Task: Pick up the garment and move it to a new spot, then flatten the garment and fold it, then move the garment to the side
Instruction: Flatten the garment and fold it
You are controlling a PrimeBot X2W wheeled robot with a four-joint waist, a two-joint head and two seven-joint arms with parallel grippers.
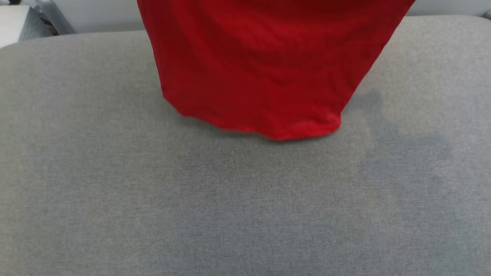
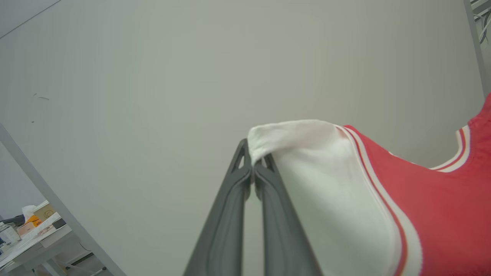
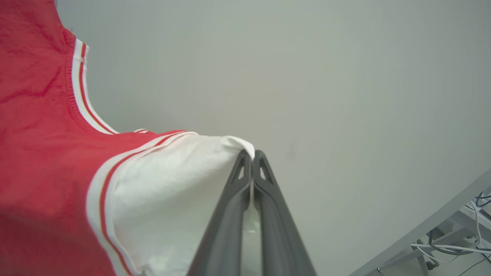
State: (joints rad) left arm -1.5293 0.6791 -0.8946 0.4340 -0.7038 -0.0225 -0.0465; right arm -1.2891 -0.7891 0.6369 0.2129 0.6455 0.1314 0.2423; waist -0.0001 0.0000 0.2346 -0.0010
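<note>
Grey cloth surface (image 1: 245, 211) below, plain pale wall (image 2: 153, 96) behind. At left, left gripper (image 2: 253, 168) pressed together on a white sleeve edge of the garment (image 1: 261, 69). Between, red body hanging spread, hem low over the surface's far half. At right, right gripper (image 3: 252, 158) pinching the other white sleeve at its tip.

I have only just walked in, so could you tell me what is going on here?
The robot is holding the garment up by its white sleeves: the left gripper has its jaws shut on one, the right gripper on the other. The red body hangs down, its hem low over the grey padded surface. It is not yet flattened or folded.
</note>
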